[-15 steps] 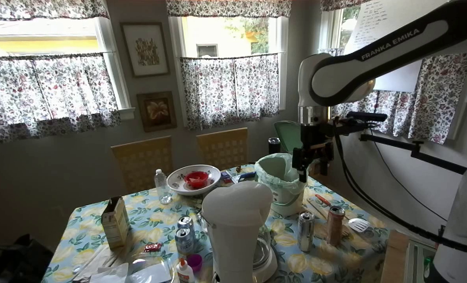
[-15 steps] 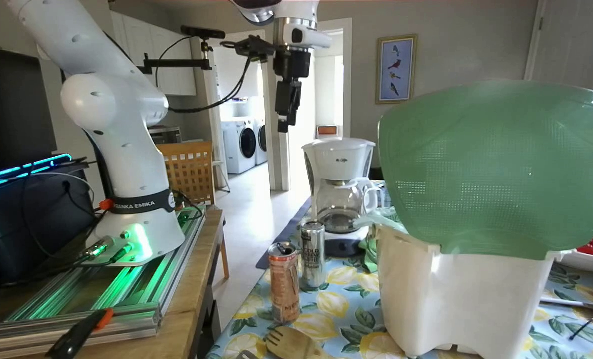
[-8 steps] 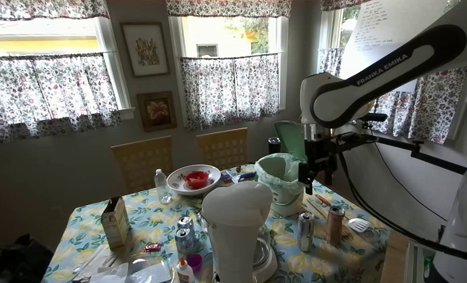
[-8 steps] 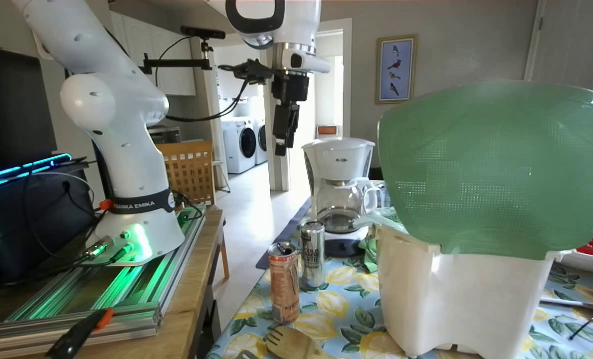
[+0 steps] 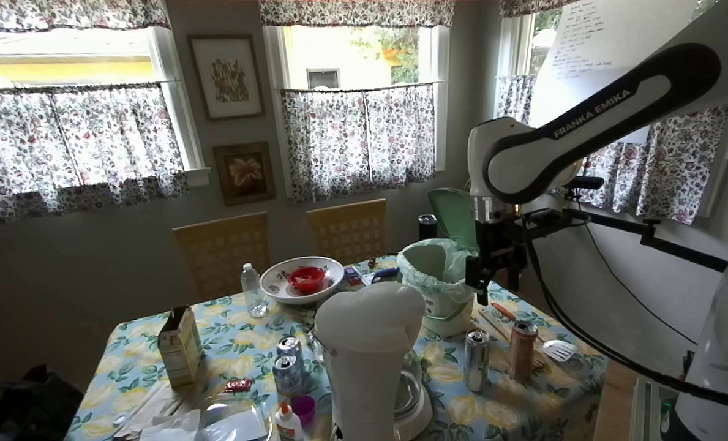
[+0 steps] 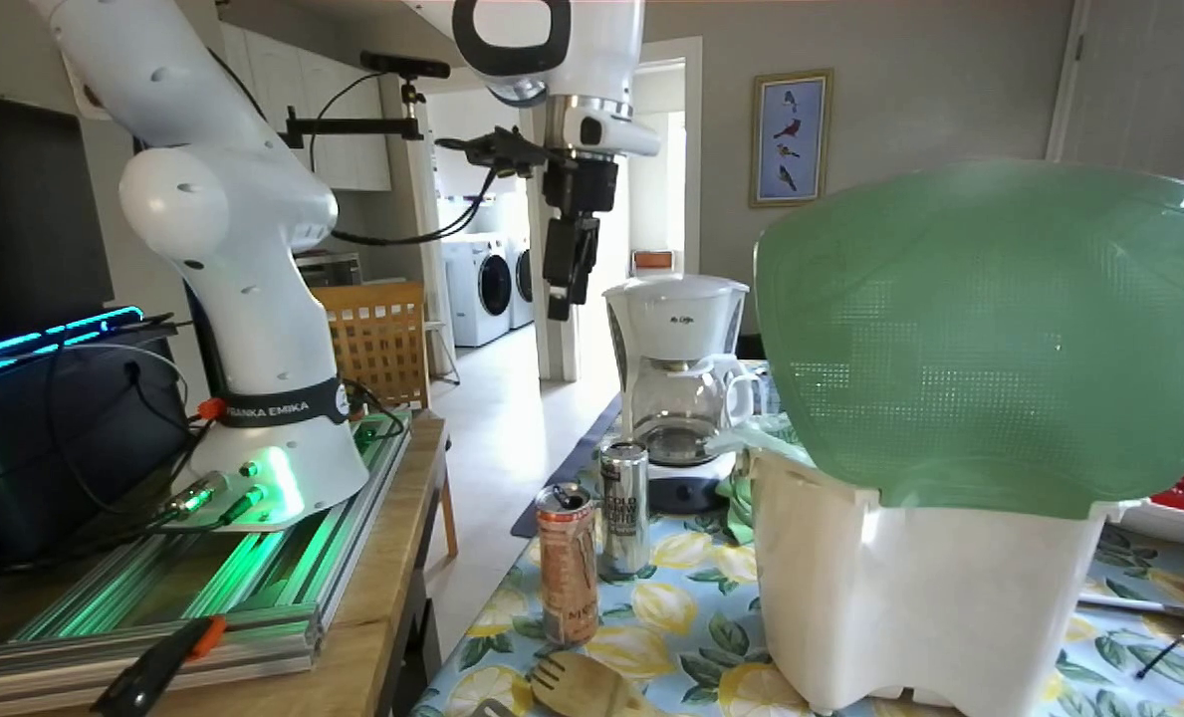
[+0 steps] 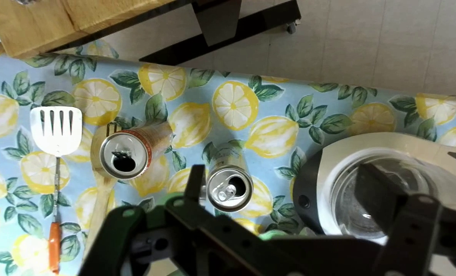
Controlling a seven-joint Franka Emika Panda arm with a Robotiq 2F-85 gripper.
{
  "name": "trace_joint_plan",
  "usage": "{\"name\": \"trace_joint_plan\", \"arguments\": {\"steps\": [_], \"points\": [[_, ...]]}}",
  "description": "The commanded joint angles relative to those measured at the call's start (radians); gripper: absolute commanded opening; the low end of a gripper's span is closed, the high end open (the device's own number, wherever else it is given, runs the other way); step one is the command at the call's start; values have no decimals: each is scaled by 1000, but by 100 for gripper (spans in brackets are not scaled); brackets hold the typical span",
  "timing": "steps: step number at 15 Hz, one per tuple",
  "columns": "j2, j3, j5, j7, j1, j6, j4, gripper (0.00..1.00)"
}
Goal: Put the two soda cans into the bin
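Note:
The silver can [image 5: 476, 362] and the orange-brown can [image 5: 523, 354] stand upright on the table beside the bin. Both show in the exterior view with the silver can [image 6: 624, 513] behind the orange can [image 6: 568, 568]. My gripper [image 7: 285, 184] is open and empty, well above the table. In the wrist view the silver can's top [image 7: 229, 189] lies between the fingers, close to the left one. The orange can [image 7: 124, 155] lies left, outside the fingers. The bin [image 5: 446, 309] is white with a liner. Its green lid [image 6: 990, 339] is raised and leaves the opening uncovered.
A white coffee maker [image 5: 370, 349] with a glass pot [image 6: 673, 418] stands near the silver can. A white slotted spatula [image 7: 57, 132] and a wooden utensil [image 7: 102, 188] lie by the orange can. Two more cans [image 5: 288, 370] and a bowl [image 5: 278, 288] are farther off.
My gripper has come down and shifted slightly right in an exterior view, mostly in the earlier half second. It has barely moved since. Cans and bin have not moved.

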Motion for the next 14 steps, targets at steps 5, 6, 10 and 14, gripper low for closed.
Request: {"name": "trace_joint_plan", "arguments": {"steps": [5, 6, 10, 14], "points": [[204, -32, -61, 12, -50, 186, 2, 100], [236, -38, -61, 5, -49, 198, 11, 100], [320, -39, -110, 7, -44, 290, 14, 100], [388, -40, -191, 47, -43, 393, 13, 100]]}}
